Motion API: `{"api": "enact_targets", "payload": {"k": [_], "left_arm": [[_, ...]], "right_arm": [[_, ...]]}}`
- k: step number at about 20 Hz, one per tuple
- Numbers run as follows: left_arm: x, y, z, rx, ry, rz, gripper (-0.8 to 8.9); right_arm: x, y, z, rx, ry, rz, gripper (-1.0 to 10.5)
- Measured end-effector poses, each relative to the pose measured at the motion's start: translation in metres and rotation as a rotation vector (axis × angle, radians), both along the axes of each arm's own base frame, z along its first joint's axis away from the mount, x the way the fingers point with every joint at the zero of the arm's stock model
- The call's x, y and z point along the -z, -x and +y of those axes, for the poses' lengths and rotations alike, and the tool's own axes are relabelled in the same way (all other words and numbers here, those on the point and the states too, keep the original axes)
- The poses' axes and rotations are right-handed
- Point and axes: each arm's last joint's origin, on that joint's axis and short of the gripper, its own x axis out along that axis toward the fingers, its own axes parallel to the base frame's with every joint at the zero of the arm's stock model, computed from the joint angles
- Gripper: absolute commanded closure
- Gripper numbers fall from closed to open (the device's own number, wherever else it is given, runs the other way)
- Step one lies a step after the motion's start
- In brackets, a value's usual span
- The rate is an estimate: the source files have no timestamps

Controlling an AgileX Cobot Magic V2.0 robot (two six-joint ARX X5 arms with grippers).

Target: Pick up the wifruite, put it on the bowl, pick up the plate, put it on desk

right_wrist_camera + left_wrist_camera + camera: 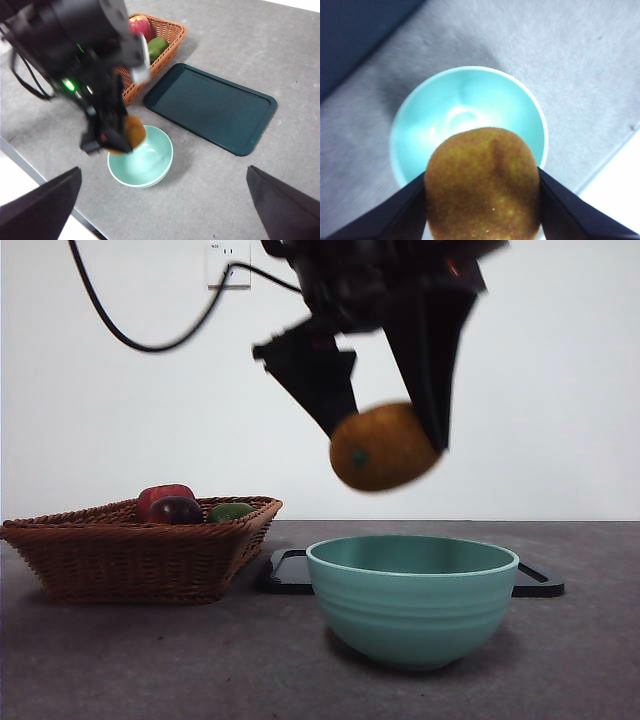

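The wifruite [383,447], a rounded orange-brown fruit, hangs in the air between the jaws of my left gripper [385,440], directly above the teal-green bowl [412,598]. In the left wrist view the fruit [482,185] fills the gap between the two black jaws, with the empty bowl [465,115] below it. The right wrist view shows the left arm holding the fruit [134,131] over the bowl [145,162]. My right gripper [162,210] is open and empty, high above the desk [280,50]. The dark green rectangular plate [212,106] lies flat on the desk behind the bowl.
A wicker basket [140,550] at the left holds a red apple [160,498], a dark purple fruit [176,510] and a green fruit [231,511]. The plate [535,582] shows as a thin dark edge behind the bowl. The desk's front edge [35,172] is near the bowl.
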Motion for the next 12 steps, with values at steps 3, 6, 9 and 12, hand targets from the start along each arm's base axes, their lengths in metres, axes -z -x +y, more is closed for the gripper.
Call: {"api": "enact_targets", "payload": {"k": [3,6,9,12], "left_arm": [[0.022,-0.007,-0.012,-0.005,-0.012,0.010,6.05],[0.032,-0.011,-0.018,-0.009,-0.012,0.002,6.05],[0.045,-0.014,-0.022,-0.009,-0.042,0.023,6.05],[0.066,-0.016,-0.028,-0.008,-0.091,0.056,6.04]], "right_arm": [[0.000,0.000,0.000,0.000,0.000,0.000,3.4],[0.000,0.000,0.000,0.000,0.000,0.000,3.4],[0.000,0.000,0.000,0.000,0.000,0.000,3.4],[0.000,0.000,0.000,0.000,0.000,0.000,3.4]]}}
